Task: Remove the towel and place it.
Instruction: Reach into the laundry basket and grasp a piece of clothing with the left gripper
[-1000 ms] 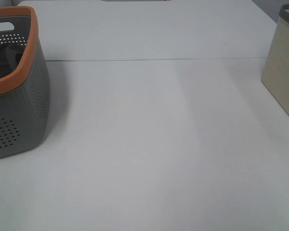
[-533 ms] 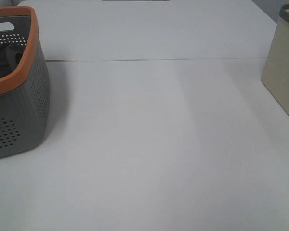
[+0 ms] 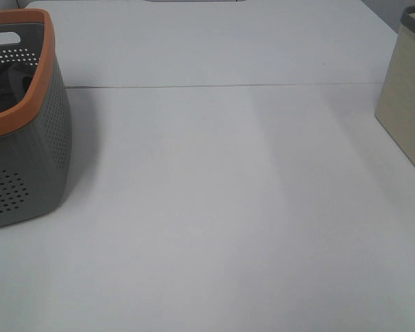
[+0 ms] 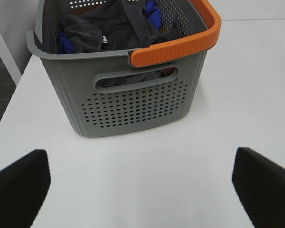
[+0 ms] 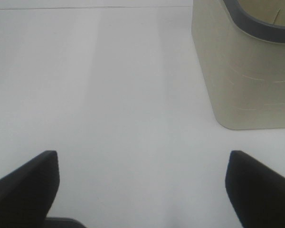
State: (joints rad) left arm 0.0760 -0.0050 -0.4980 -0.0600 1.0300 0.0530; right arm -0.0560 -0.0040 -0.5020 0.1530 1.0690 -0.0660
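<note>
Grey perforated plastic with an orange rim formed the basket [image 3: 28,159] at the left edge of the high view. The towel [image 4: 109,26] lay crumpled inside it, a bright blue cloth [image 4: 152,12] bunched against it. A beige bin [image 3: 408,104] stood at the right edge, well apart. The white worktop [image 3: 221,207] carried one seam across its upper part; dark floor [image 4: 0,71] showed beyond its edge. The left gripper [image 4: 142,187] faced the basket and the right gripper [image 5: 142,187] was near the bin, both with jaws apart, holding nothing.

The towel [image 4: 115,26], a dark navy-grey terry cloth, lies crumpled in a loose heap inside the grey basket [image 4: 133,107] with the orange rim. A small white tag [image 4: 104,39] shows on one fold.
</note>
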